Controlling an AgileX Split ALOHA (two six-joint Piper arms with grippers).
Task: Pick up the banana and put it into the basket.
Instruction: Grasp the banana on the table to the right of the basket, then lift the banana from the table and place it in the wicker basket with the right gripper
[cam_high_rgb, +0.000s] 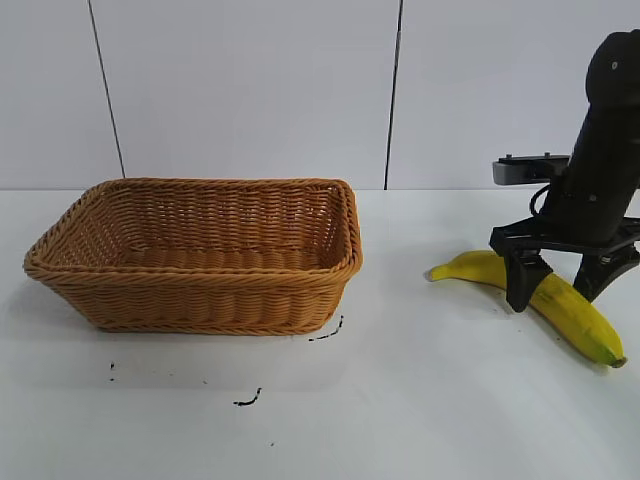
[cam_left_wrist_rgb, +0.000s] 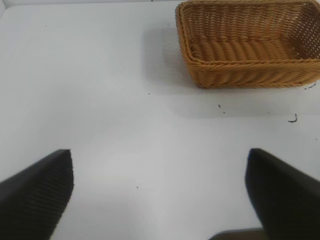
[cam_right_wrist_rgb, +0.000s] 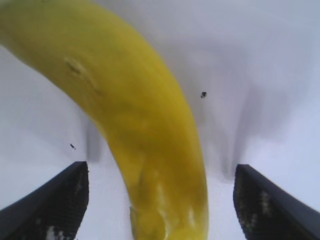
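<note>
The yellow banana (cam_high_rgb: 560, 303) lies on the white table at the right, its dark end toward the front right. My right gripper (cam_high_rgb: 563, 290) is open and low over the banana's middle, one finger on each side, with gaps to the fruit. In the right wrist view the banana (cam_right_wrist_rgb: 145, 135) runs between the two dark fingers (cam_right_wrist_rgb: 55, 202) without touching them. The wicker basket (cam_high_rgb: 200, 300) stands empty at the left. My left gripper (cam_left_wrist_rgb: 160, 190) is open and empty over bare table, out of the exterior view; the basket (cam_left_wrist_rgb: 240, 70) shows ahead of it.
Small black marks (cam_high_rgb: 248, 400) dot the table in front of the basket. A white panelled wall (cam_high_rgb: 250, 90) stands behind the table. Open table surface lies between the basket and the banana.
</note>
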